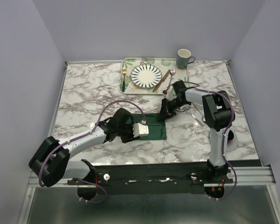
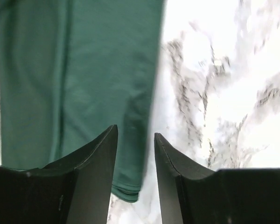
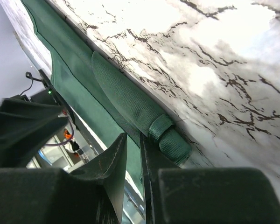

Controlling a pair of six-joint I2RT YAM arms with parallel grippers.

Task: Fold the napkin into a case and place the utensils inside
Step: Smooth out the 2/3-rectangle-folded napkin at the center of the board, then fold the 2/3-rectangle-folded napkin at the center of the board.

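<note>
Napkin (image 1: 154, 129), dark green and folded into a flat band, lay on the marble bench (image 1: 84, 98) between the two arms, near the middle of the bench and well apart from the tray. Its far right corner was rolled up into a small tight curl. The left pincer (image 2: 135, 135) hung over the band's near edge with its fingers spread, cloth showing under the gap. The right pincer (image 3: 133, 140) sat at the curled corner, its fingers close together with only a slim slit of green between them; whether they actually pinched the cloth I could not tell. At the far edge, the leaf-patterned tray (image 1: 130, 62) carried the striped plate (image 1: 147, 75), with the gold fork (image 1: 124, 74) on its left and the copper-brown knife (image 1: 162, 79) and silver spoon (image 1: 171, 73) on its right. A grey-green mug (image 1: 183, 59) stood on the tray's far right corner.
</note>
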